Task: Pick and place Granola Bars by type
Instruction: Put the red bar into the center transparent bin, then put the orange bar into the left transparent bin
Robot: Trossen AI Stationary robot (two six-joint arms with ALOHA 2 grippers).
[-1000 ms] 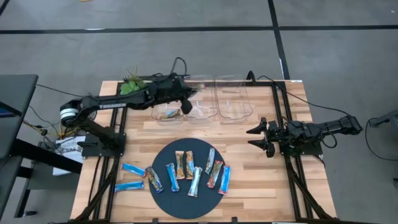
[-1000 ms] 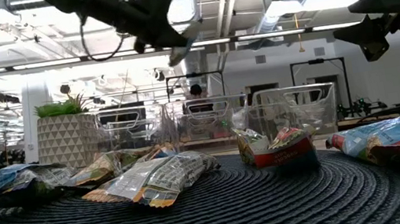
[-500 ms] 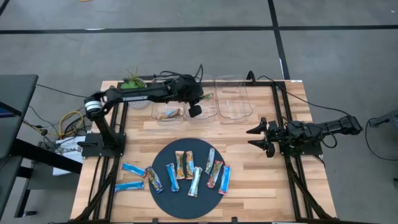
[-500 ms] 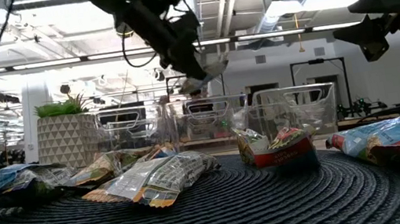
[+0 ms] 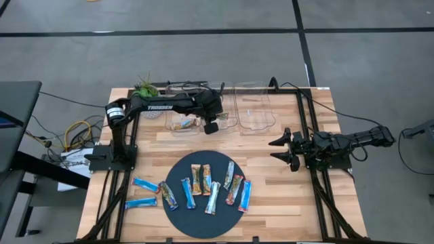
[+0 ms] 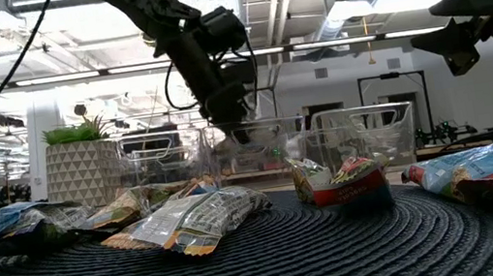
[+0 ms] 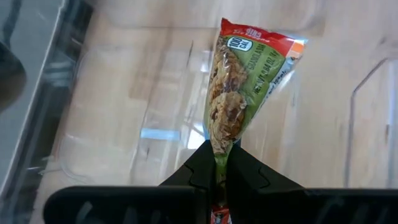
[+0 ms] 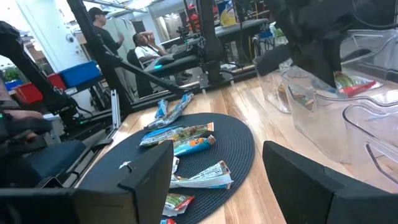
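Observation:
My left gripper point(image 5: 210, 126) hangs over the clear bins point(image 5: 220, 114) at the table's far side, shut on a brown-orange-green granola bar point(image 7: 227, 93). The bar also shows below that gripper in the right wrist view point(image 8: 348, 84). It is over the middle bin. Another multicoloured bar point(image 5: 182, 123) lies in the left bin. Several blue, silvery and multicoloured bars point(image 5: 210, 190) lie on the round dark mat point(image 5: 175, 210). Two blue bars point(image 5: 144, 184) lie on the wood left of it. My right gripper point(image 5: 279, 149) waits open at the right. My left gripper pinches the bar's end point(image 7: 217, 163) between its two fingers point(image 7: 245, 171). The fingers slant steeply down from above and lie along the bar. The bar sticks out past the fingertips, lifted clear, its red-edged far end point(image 7: 255, 40) above the bin floor.
A potted plant point(image 5: 142, 88) stands at the far left corner, beside the left bin. The right bin point(image 5: 254, 108) stands next to the middle one. Dark frame rails point(image 5: 308, 135) run along both table sides. People show in the room beyond point(image 8: 146, 46).
My left gripper has sunk from high above the bins down to their rims, shifting a little toward the table's near edge. It has tipped from nearly level to pointing steeply down. It stays shut on the bar, which has gone down with it.

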